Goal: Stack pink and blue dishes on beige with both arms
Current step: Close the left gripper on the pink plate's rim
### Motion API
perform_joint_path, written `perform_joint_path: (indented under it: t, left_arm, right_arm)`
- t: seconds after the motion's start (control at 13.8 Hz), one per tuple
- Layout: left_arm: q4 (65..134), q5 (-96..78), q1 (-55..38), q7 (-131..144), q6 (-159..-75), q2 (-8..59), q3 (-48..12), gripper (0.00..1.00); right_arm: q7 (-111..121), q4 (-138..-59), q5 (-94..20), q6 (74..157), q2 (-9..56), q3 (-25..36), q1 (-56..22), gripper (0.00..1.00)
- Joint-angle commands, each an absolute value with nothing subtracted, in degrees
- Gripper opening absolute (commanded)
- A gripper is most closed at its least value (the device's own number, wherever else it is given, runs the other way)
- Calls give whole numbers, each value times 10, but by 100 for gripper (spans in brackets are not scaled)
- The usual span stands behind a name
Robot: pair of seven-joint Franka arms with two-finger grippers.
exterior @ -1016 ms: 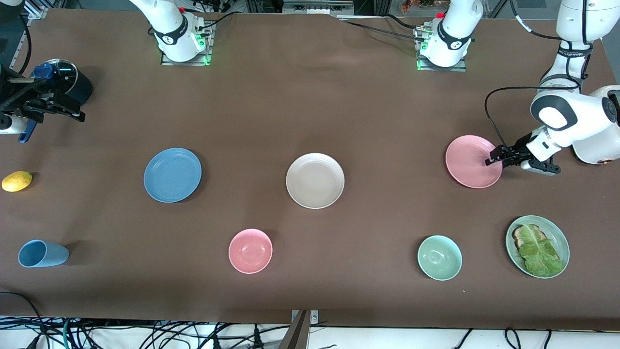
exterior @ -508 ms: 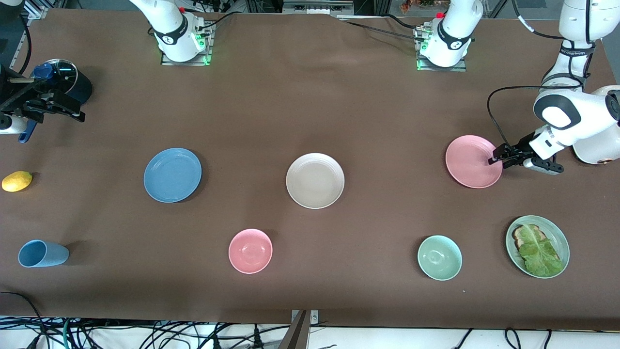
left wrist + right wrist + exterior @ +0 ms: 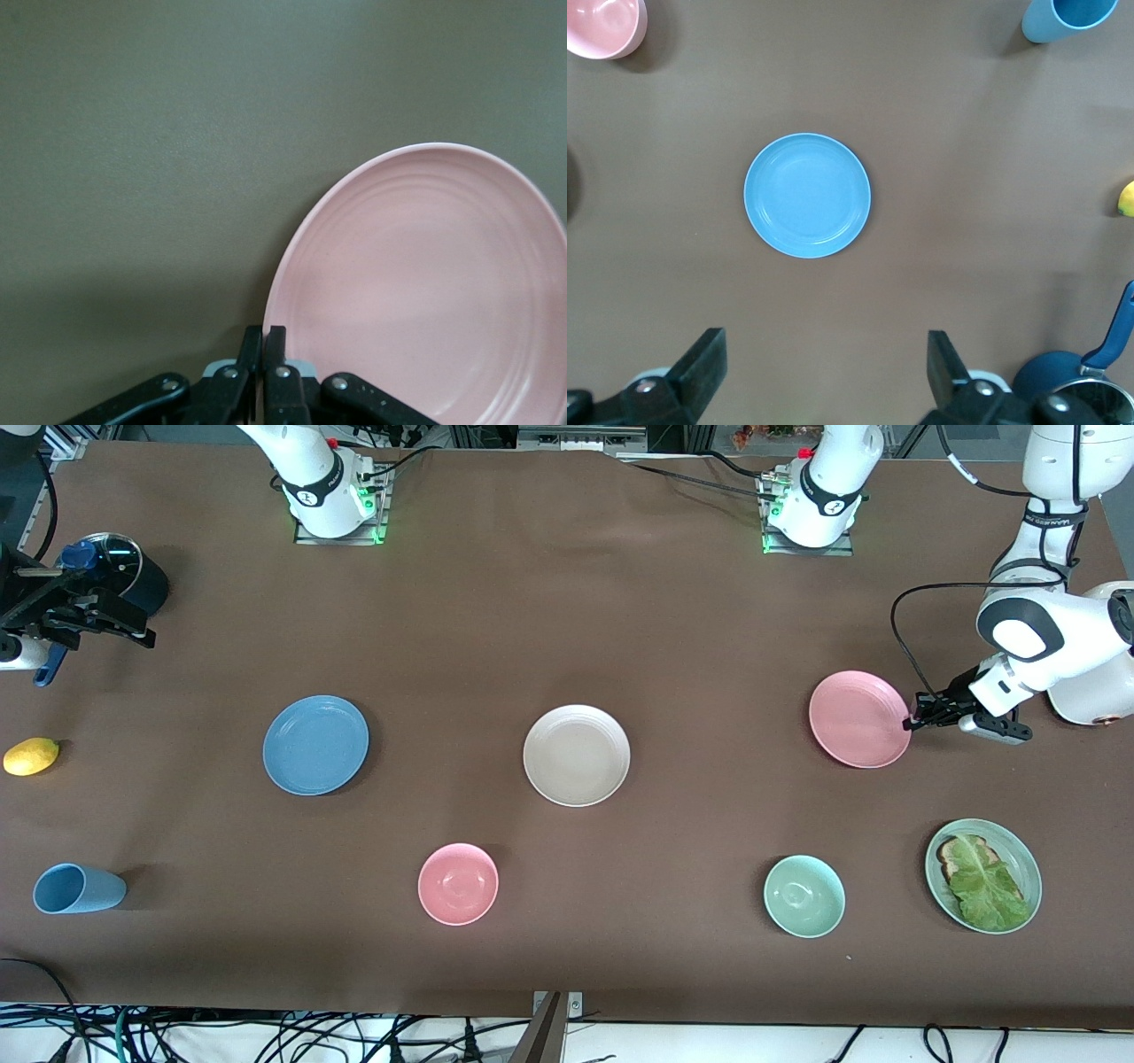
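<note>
My left gripper (image 3: 912,722) is shut on the rim of the pink plate (image 3: 858,718) at the left arm's end of the table. In the left wrist view the black fingertips (image 3: 275,341) pinch the pink plate (image 3: 425,292) at its edge, and the plate looks slightly tilted. The beige plate (image 3: 576,755) lies bare at the table's middle. The blue plate (image 3: 315,744) lies flat toward the right arm's end. My right gripper (image 3: 133,624) hangs open and empty high over that end of the table; its wrist view looks down past the right gripper (image 3: 826,359) at the blue plate (image 3: 807,195).
A pink bowl (image 3: 458,883), a pale green bowl (image 3: 803,895) and a green plate (image 3: 1028,859) with lettuce sit nearer the front camera. A blue cup (image 3: 75,888), a lemon (image 3: 31,755) and a dark lidded pot (image 3: 124,571) are at the right arm's end.
The left gripper's fingers have closed onto the pink plate's rim, and the plate has shifted slightly toward the table's middle. The right arm has not moved.
</note>
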State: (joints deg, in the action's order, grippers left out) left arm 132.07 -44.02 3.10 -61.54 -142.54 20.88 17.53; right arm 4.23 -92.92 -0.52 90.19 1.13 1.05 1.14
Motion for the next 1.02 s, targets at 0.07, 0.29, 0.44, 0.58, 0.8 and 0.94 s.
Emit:
perform_joint_path:
  t: [0.07,0.29,0.44,0.58,0.8,0.94]
  left_arm:
    - [1322,-476,32,-637,-1427,206,176,0]
    - [1318,-476,31,-630,-1421,193,176,0]
    - [1315,-468,22,-614,-1419,176,174,0]
    - [1311,-440,18,-593,-1416,164,173,0]
    - [1298,-336,18,-478,-1405,138,156,0]
    - [1290,-275,18,-397,-1404,122,128,0]
  right_arm:
    - [47,-917,-10,891,16,9,17,100]
    - [47,-917,-10,891,16,9,17,100]
    - [47,-917,-10,891,16,9,17,100]
    - [47,-917,-10,891,16,9,17,100]
    - [47,-917,-10,891,16,9,18,100]
    - [47,-918,-11,891,16,10,18,100]
